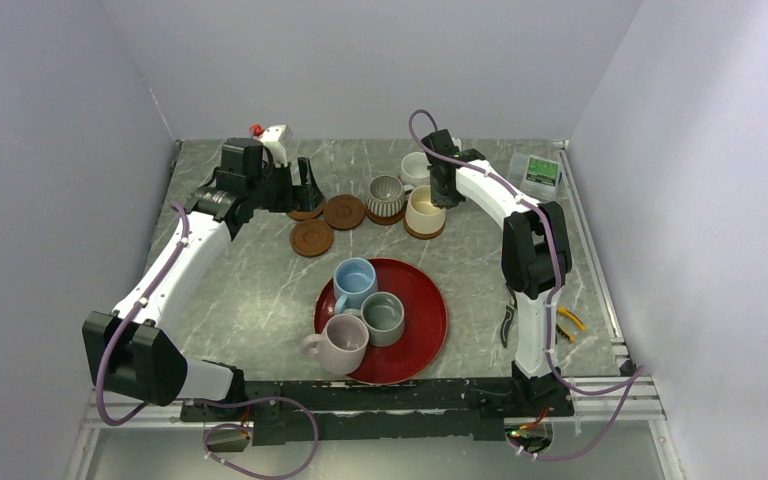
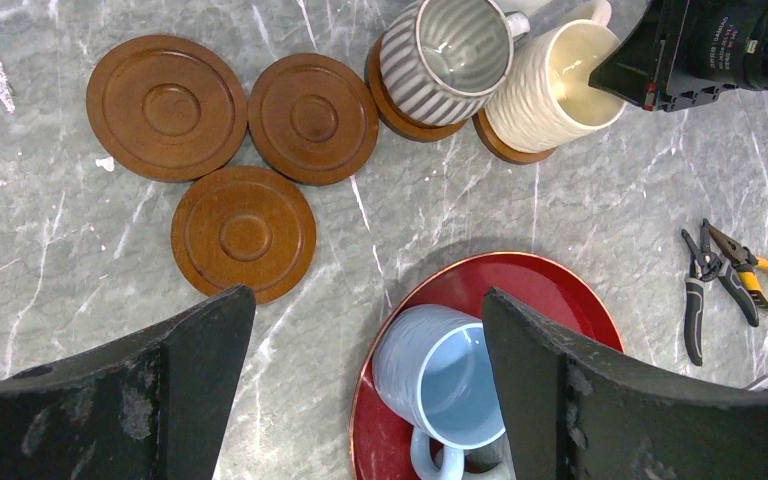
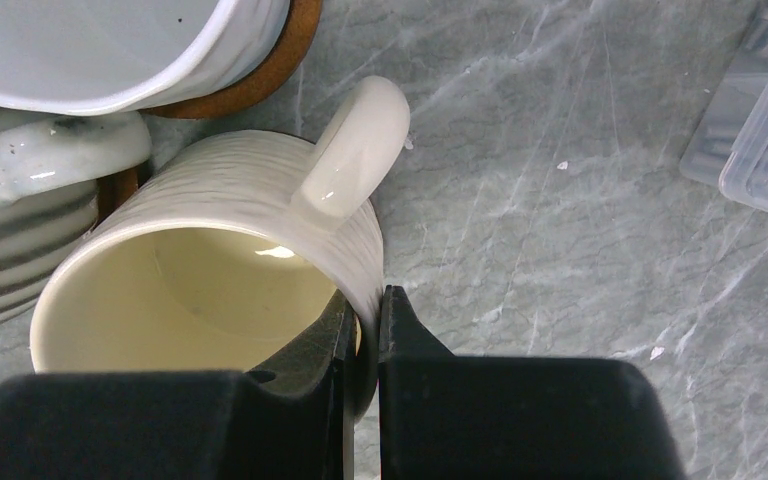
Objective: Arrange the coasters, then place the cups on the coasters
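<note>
Right gripper pinches the wall of the cream-yellow cup beyond the red tray, arm stretched forward; left gripper hangs spread wide beyond the tray's left.

My left gripper is spread wide with nothing between the fingers, hanging over the grey marble table. Three bare coasters sit clustered upper left, edges touching or nearly so. Right of them a ribbed grey cup stands on a coaster. A cream cup stands on another coaster just beside it. The right gripper shows in the top right corner, its tip at the cream cup's rim. Lower down, a red tray holds a light blue cup, handle toward the bottom edge, partly hidden by one of my fingers. Pliers lie on the table, far right.
</note>
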Tool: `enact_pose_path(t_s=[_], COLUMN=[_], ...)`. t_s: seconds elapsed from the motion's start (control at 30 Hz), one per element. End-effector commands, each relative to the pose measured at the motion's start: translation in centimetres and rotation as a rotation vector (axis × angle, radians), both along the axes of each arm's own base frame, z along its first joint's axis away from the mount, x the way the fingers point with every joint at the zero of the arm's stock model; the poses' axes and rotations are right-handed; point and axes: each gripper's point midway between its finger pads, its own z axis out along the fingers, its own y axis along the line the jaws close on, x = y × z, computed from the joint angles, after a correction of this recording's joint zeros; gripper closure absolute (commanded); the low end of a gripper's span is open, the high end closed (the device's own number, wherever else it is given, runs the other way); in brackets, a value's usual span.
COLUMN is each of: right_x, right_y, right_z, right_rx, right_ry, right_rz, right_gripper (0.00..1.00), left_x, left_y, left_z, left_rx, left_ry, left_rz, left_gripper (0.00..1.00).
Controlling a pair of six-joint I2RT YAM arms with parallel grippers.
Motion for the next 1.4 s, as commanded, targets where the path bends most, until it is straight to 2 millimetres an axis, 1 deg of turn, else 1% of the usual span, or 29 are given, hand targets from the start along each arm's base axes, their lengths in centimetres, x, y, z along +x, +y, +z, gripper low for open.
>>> enact_pose_path(t_s=[0.0,0.03,0.13,0.23,0.33,0.37,0.5,0.6,0.73,0.77,0.83,0.97,1.03,1.13,1.17,1.2,1.27,1.33,1.37], right_x=[1.8,1.8,1.9,1.9,1.9,1.9,1.9,1.7,0.8,0.3,-0.5,-2.9,-4.4,-6.9,-7.8,-8.8,-10.7,-12.6,-13.6], right_y=[1.3,1.3,1.4,1.4,1.4,1.4,1.7,1.7,1.4,1.3,1.1,1.5,1.8,1.9,1.8,1.7,2.2,2.9,3.0], right_z=[2.8,2.8,3.0,3.3,3.7,3.9,5.4,7.0,9.4,10.6,12.1,14.9,15.9,16.4,16.3,16.7,16.3,15.8,15.1], right_rx=[0.057,0.059,0.061,0.061,0.062,0.065,0.093,0.110,0.130,0.140,0.156,0.222,0.258,0.293,0.302,0.319,0.370,0.422,0.439], right_ry=[-0.084,-0.085,-0.086,-0.088,-0.094,-0.096,-0.121,-0.150,-0.195,-0.217,-0.248,-0.316,-0.344,-0.357,-0.355,-0.366,-0.354,-0.343,-0.326], right_rz=[-0.002,-0.003,-0.003,-0.002,-0.009,-0.010,-0.005,-0.002,0.004,0.006,0.018,0.088,0.133,0.185,0.195,0.203,0.243,0.291,0.308], right_gripper=[1.00,1.00,0.93,0.81,0.65,0.62,0.55,0.49,0.47,0.46,0.46,0.43,0.43,0.42,0.42,0.42,0.42,0.42,0.41], left_x=[0.5,0.4,0.4,0.4,0.4,0.4,0.4,0.5,0.5,0.6,0.6,0.6,0.5,0.4,0.3,0.2,-0.5,-1.6,-2.4], left_y=[-0.5,-0.5,-0.5,-0.5,-0.5,-0.5,-0.5,-0.3,-0.4,-0.4,-0.6,-1.6,-2.2,-3.0,-3.2,-3.4,-3.7,-3.7,-3.7], left_z=[2.2,2.3,2.3,2.3,2.4,2.2,2.3,2.3,2.1,2.0,1.8,1.3,0.8,0.2,0.1,0.0,-0.5,-1.6,-2.5], left_rx=[-0.018,-0.019,-0.019,-0.019,-0.019,-0.015,-0.017,-0.011,-0.008,-0.011,-0.013,-0.031,-0.039,-0.047,-0.045,-0.044,-0.057,-0.070,-0.082], left_ry=[-0.062,-0.063,-0.064,-0.065,-0.067,-0.065,-0.066,-0.071,-0.068,-0.065,-0.061,-0.047,-0.022,0.002,0.003,0.003,0.030,0.084,0.125], left_rz=[-0.023,-0.023,-0.024,-0.024,-0.023,-0.022,-0.022,-0.016,-0.018,-0.020,-0.027,-0.089,-0.120,-0.153,-0.159,-0.167,-0.189,-0.183,-0.177], left_gripper=[0.10,0.10,0.10,0.10,0.10,0.10,0.10,0.10,0.10,0.10,0.10,0.10,0.10,0.11,0.11,0.10,0.11,0.11,0.11])
